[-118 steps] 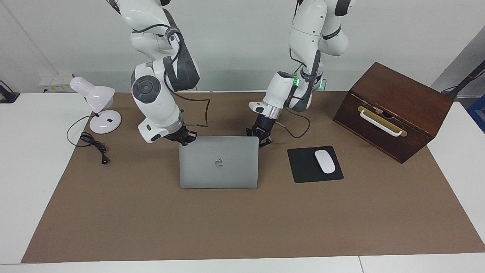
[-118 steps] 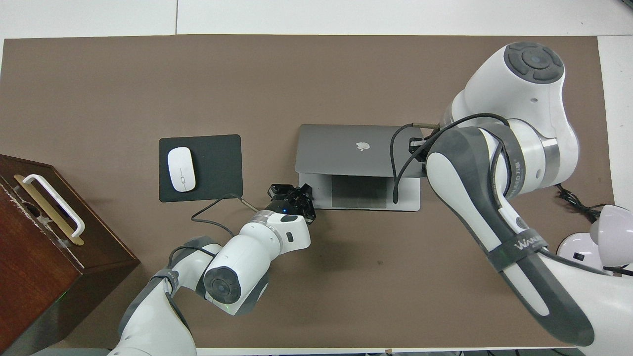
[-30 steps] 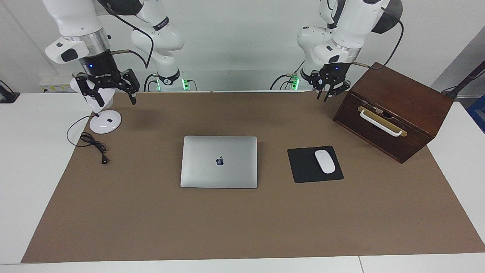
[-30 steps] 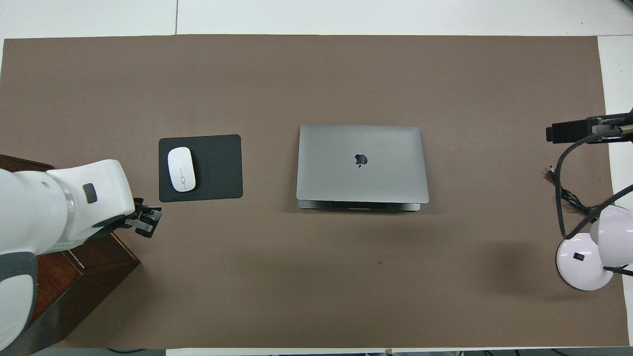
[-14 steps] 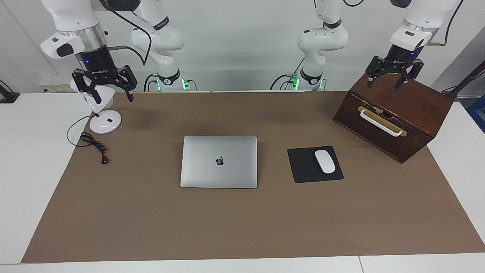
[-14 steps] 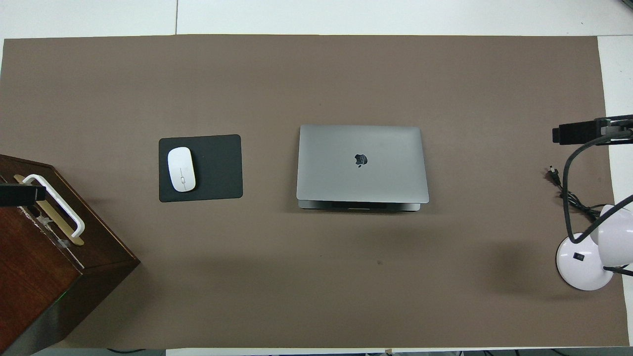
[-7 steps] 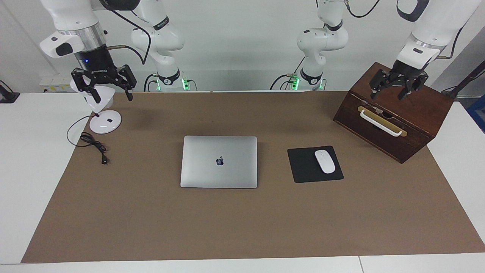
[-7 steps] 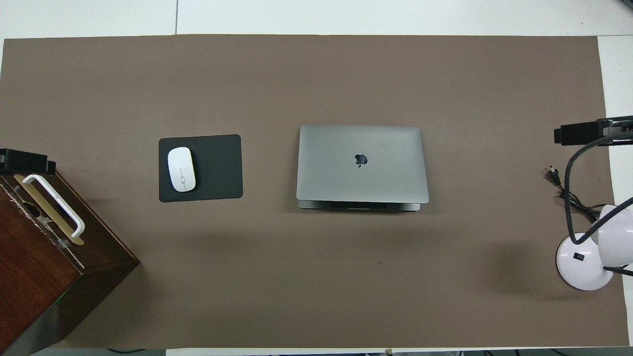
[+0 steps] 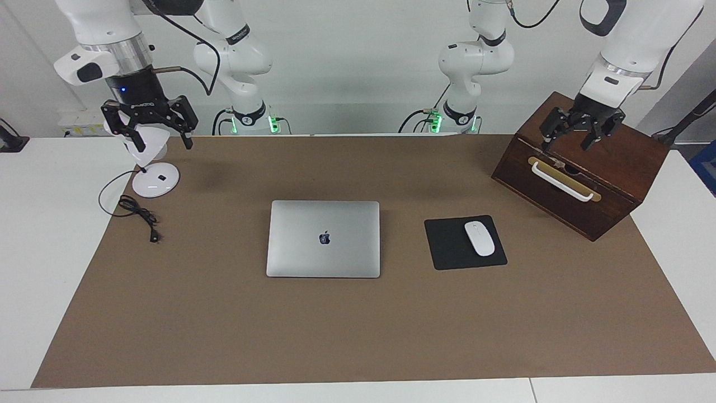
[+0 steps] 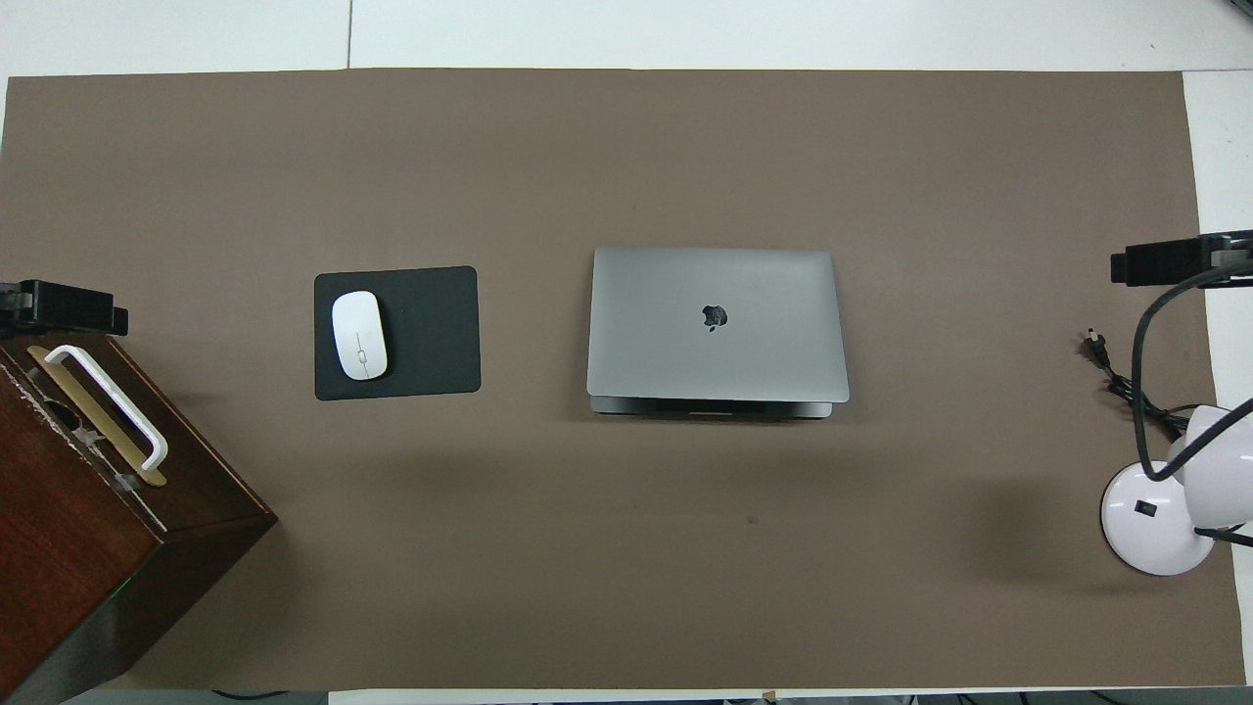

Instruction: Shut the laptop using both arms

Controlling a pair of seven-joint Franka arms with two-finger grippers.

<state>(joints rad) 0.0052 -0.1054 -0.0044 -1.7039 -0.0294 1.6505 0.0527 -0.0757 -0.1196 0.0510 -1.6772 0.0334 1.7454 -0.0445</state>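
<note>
The silver-grey laptop [image 9: 323,239] lies in the middle of the brown mat with its lid still slightly open and the apple logo up; it also shows in the overhead view [image 10: 717,323]. My right gripper [image 9: 162,144] is open and empty, raised over the white lamp at the right arm's end of the table. My left gripper [image 9: 565,145] is open and empty, raised over the wooden box at the left arm's end. In the overhead view only the dark fingers show, the right one's [image 10: 1165,262] and the left one's [image 10: 69,305]. Both grippers are well apart from the laptop.
A black mouse pad [image 9: 453,252] with a white mouse [image 9: 479,238] lies beside the laptop toward the left arm's end. A wooden box [image 9: 587,162] with a white handle stands there. A white desk lamp [image 9: 146,162] and its black cord [image 9: 137,212] are at the right arm's end.
Since 8.2 s ago the laptop's lid has gone from half open to slightly open, and both grippers have left it for the table's ends. In the last half second they shifted only slightly.
</note>
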